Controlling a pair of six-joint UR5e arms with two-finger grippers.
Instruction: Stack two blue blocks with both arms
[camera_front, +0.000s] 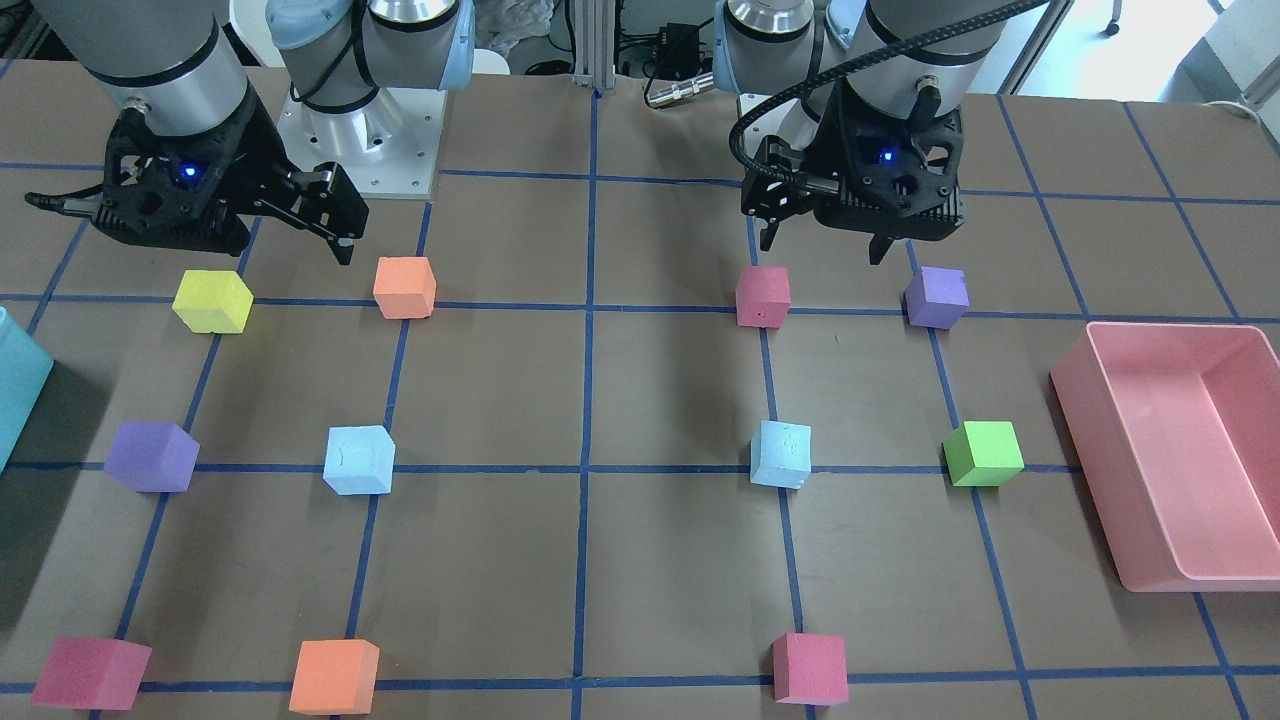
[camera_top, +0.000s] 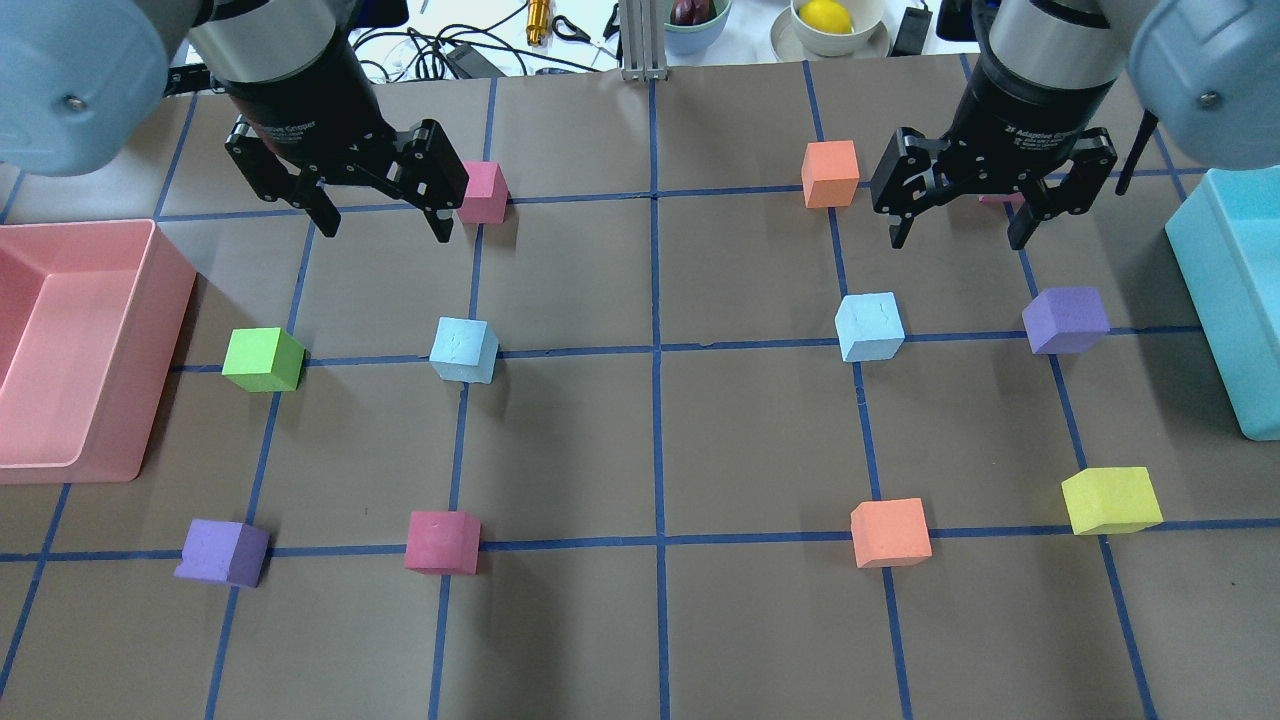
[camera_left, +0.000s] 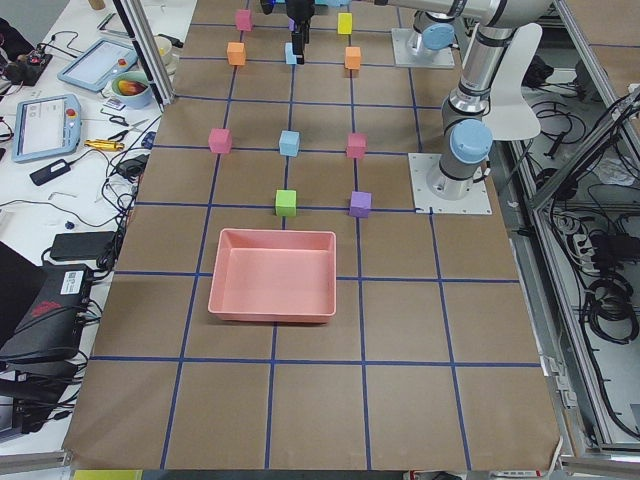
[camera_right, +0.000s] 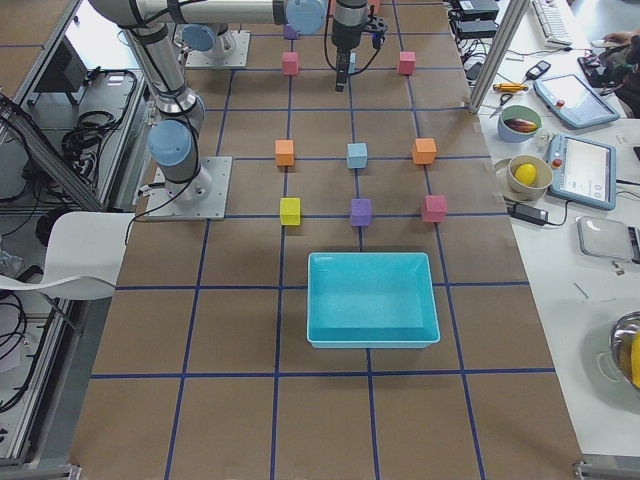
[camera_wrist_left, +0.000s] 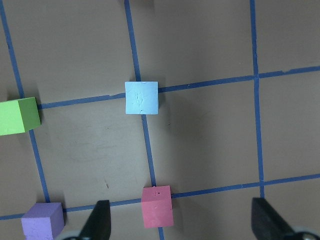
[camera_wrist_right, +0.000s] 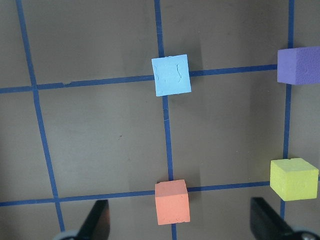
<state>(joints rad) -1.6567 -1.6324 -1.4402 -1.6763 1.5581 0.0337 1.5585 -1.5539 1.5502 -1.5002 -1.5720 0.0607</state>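
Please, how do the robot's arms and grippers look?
The left arm and right arm are silver-grey tubes with light blue joint caps. The left gripper and right gripper are black, two-fingered, with white lettering and a blue light. A black ribbed cable runs to the left one.

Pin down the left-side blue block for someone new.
Start at the pink bin on the robot's left. In the row beside it, past the green cube, sits the blue block. Of the cubes near that bin, only it is pale sky-blue.
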